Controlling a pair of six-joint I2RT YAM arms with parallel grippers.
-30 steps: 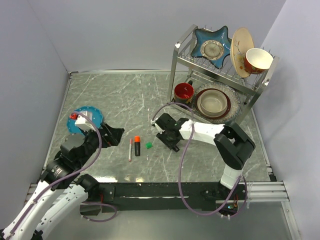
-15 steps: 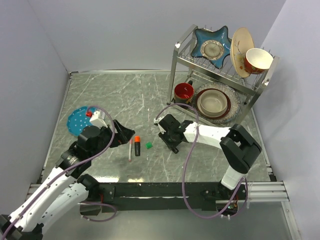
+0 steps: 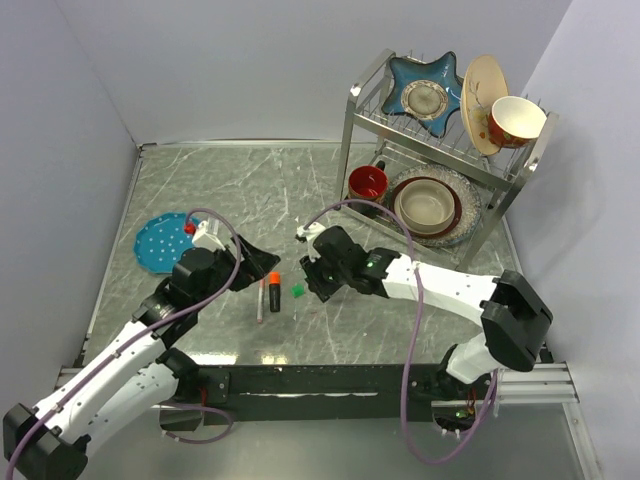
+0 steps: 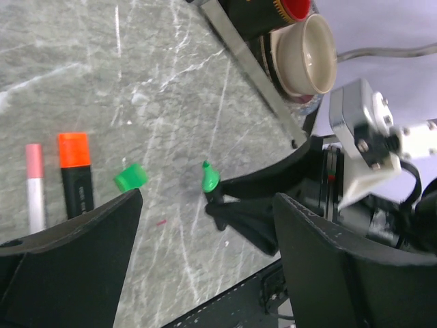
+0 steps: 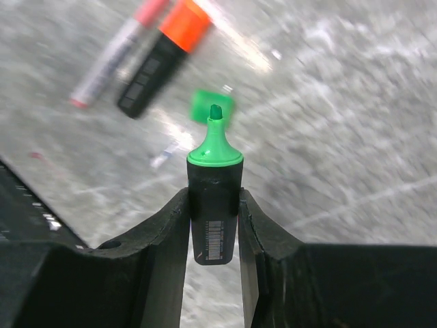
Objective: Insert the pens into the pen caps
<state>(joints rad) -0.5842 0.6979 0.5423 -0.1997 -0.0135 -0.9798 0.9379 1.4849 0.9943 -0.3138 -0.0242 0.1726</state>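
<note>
While my right fingers [image 5: 167, 232] clamp the green-tipped marker [image 5: 214, 205], its tip points at the green cap [image 5: 202, 102].
Left fingers [image 4: 89, 260] wide over table [image 4: 136, 68].

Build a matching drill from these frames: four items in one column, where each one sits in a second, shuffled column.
Items
1. green marker
2. green cap
3. orange marker
4. blue plate

Places
A. lying beside the thin pen
B. at the left side of the table
C. clamped in the right gripper, tip bare
D. loose on the table, nothing in it

Pairs: 1-C, 2-D, 3-A, 4-B
</note>
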